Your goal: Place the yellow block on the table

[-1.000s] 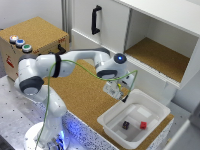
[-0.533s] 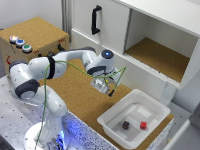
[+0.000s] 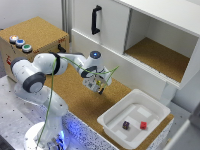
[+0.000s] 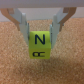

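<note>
The white Franka arm's tool (image 3: 98, 88) hangs over the large flat brown cork-topped counter (image 3: 75, 95), beside the white plastic bin (image 3: 134, 122) on the side toward the exterior view's left, apart from the bin's rim; tool fingers (image 4: 23, 25) are closed in on the tiny yellow cube (image 4: 41, 44), one finger on each of two opposite faces, so the cube sits clamped between them; the wrist view shows the cube's near face bearing a black letter N and another dark mark on the face below it; cork surface fills the rest of that view; the cube is held well clear above the cork.

In the exterior view the yellow cube shows only as a small bright spot at the tool tip, well clear of the bin; a thin green cable (image 3: 55, 95) runs from the arm's base up along the arm to the wrist; inside the bin lie a small dark cube (image 3: 126, 125) and a small red cube (image 3: 143, 125), near each other but apart; far from the bin, at the exterior view's left, stands a smaller cork-topped box (image 3: 37, 32) with coloured buttons (image 3: 20, 43) on top; behind the bin stands a white cabinet (image 3: 150, 35) with an open compartment and a black handle (image 3: 95, 19).
</note>
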